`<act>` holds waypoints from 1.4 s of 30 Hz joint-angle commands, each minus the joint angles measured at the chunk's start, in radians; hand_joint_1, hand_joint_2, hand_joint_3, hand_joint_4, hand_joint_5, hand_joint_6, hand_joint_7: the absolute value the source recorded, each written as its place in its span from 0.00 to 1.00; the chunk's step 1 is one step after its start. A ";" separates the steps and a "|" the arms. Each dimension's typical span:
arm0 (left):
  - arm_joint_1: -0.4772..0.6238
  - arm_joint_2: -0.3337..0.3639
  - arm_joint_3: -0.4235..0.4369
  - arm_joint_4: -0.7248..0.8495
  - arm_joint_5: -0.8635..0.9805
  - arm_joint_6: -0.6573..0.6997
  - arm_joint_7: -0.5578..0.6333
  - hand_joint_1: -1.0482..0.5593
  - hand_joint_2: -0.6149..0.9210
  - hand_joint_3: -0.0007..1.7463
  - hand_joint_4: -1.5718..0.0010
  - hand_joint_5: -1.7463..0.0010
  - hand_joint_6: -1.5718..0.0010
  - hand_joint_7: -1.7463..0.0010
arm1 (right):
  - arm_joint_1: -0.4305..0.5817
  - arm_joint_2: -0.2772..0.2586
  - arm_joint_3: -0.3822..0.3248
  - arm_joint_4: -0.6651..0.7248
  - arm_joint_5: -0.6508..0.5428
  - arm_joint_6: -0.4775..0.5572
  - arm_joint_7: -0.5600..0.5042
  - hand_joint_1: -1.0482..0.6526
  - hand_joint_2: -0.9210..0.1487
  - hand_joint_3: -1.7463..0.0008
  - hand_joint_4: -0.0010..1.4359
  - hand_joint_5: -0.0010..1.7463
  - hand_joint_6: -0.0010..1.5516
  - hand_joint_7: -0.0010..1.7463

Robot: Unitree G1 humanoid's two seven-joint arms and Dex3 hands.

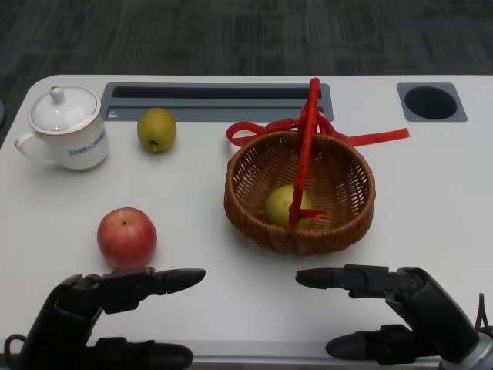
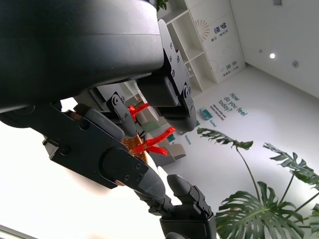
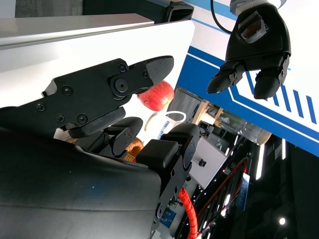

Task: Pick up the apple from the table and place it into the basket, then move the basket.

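A red apple (image 1: 126,237) lies on the white table (image 1: 192,193) at the front left, a short way beyond my left hand (image 1: 108,320). That hand hovers with its fingers spread and holds nothing. The brown wicker basket (image 1: 343,220) with a red upright handle (image 1: 305,150) stands mid-right; a yellow-green fruit (image 1: 285,206) lies inside it. My right hand (image 1: 400,308) is at the front right, in front of the basket, fingers apart and empty. The right wrist view shows the apple (image 3: 157,94) past my fingers (image 3: 114,82) and the left hand (image 3: 254,45) to the upper right of it.
A white lidded cup (image 1: 68,127) stands at the back left, with a second yellow-green fruit (image 1: 156,129) beside it. A grey slot (image 1: 216,100) and a round hole (image 1: 431,102) are set into the table's far edge. Red ribbon (image 1: 377,137) trails behind the basket.
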 commanded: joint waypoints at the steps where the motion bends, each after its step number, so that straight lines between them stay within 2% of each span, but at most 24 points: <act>1: 0.000 0.013 0.006 0.005 -0.010 -0.008 -0.007 0.38 0.89 0.00 0.40 1.00 0.45 1.00 | -0.008 -0.008 -0.014 0.006 0.001 -0.013 -0.008 0.35 0.11 1.00 0.53 0.00 0.46 0.00; 6: -0.003 0.001 0.066 -0.007 0.089 -0.035 0.037 0.34 0.89 0.00 0.44 1.00 0.48 1.00 | -0.012 -0.010 -0.015 0.009 -0.009 -0.014 -0.014 0.35 0.11 1.00 0.53 0.00 0.46 0.00; 10: -0.005 -0.022 0.195 -0.041 0.314 -0.051 0.130 0.22 0.89 0.00 0.64 1.00 0.63 1.00 | -0.013 -0.010 -0.016 0.012 -0.017 -0.015 -0.019 0.35 0.11 1.00 0.53 0.00 0.46 0.00; 13: -0.028 -0.038 0.296 -0.053 0.527 -0.051 0.248 0.14 0.89 0.00 0.76 1.00 0.72 1.00 | -0.013 -0.008 -0.017 0.011 -0.021 -0.012 -0.020 0.34 0.11 1.00 0.53 0.00 0.46 0.00; 15: -0.052 -0.034 0.351 -0.048 0.686 -0.042 0.358 0.10 0.90 0.00 0.80 1.00 0.77 1.00 | -0.012 -0.007 -0.018 0.009 -0.024 -0.010 -0.023 0.34 0.11 1.00 0.53 0.00 0.46 0.00; 18: -0.089 0.003 0.374 -0.016 0.864 0.005 0.512 0.07 0.91 0.01 0.84 1.00 0.82 1.00 | -0.011 -0.004 -0.018 0.008 -0.029 -0.009 -0.028 0.34 0.11 1.00 0.53 0.00 0.46 0.00; 23: -0.177 0.097 0.298 0.118 1.014 0.107 0.715 0.08 0.91 0.00 0.86 1.00 0.83 1.00 | -0.011 -0.005 -0.019 0.007 -0.043 -0.011 -0.039 0.34 0.11 1.00 0.54 0.00 0.46 0.00; 30: -0.381 0.186 0.090 0.451 1.105 0.215 0.969 0.12 0.89 0.00 0.85 0.99 0.82 0.99 | -0.010 -0.015 -0.018 -0.001 -0.044 -0.001 -0.039 0.34 0.10 1.00 0.54 0.00 0.46 0.00; 36: -0.564 0.190 -0.074 0.756 1.086 0.266 1.056 0.15 0.87 0.00 0.81 0.98 0.79 0.99 | -0.006 -0.017 -0.020 -0.005 -0.044 -0.003 -0.043 0.33 0.10 1.00 0.54 0.00 0.46 0.00; 42: -0.659 0.151 -0.176 0.918 1.034 0.310 1.067 0.18 0.85 0.00 0.77 0.98 0.76 0.99 | 0.003 -0.019 -0.022 -0.014 -0.043 0.002 -0.047 0.34 0.11 1.00 0.54 0.00 0.47 0.00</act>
